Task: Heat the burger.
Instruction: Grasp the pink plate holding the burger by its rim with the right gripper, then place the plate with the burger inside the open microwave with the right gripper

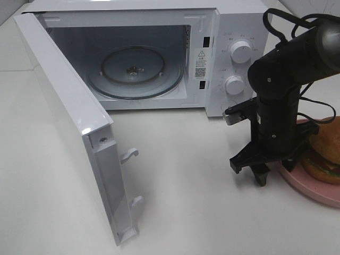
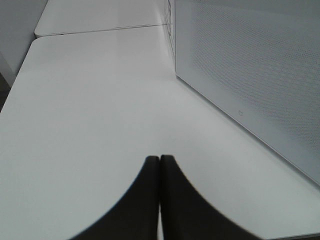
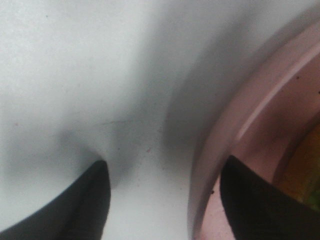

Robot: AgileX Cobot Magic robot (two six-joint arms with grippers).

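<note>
Burger [image 1: 326,151] sits on a pink plate [image 1: 313,192] at the far right edge of the overhead view, partly cut off by the frame. The right gripper [image 1: 261,169] hangs low at the plate's nine o'clock side, so the burger lies at about three o'clock from it, close by. Its jaws are spread and hold nothing. The microwave [image 1: 234,32] stands with its door [image 1: 69,122] swung wide; the glass turntable [image 1: 135,69] lies at about ten o'clock from the gripper, well apart. The left arm is out of this view, so the right arm is clearly the nearer one.

From the left wrist, the left gripper [image 2: 160,167] has its jaws pressed together on nothing, above bare table [image 2: 90,110] beside a white dotted panel [image 2: 250,75].

From the right wrist, the right gripper [image 3: 166,162] straddles the plate [image 3: 225,140] rim: one finger [image 3: 75,205] over the table, the other [image 3: 260,205] over the plate's inside. A yellow-green sliver of burger [image 3: 306,177] shows just beyond that finger. Being round, the burger gives no long axis to align with; the plate edge looks like the likely grip.
</note>
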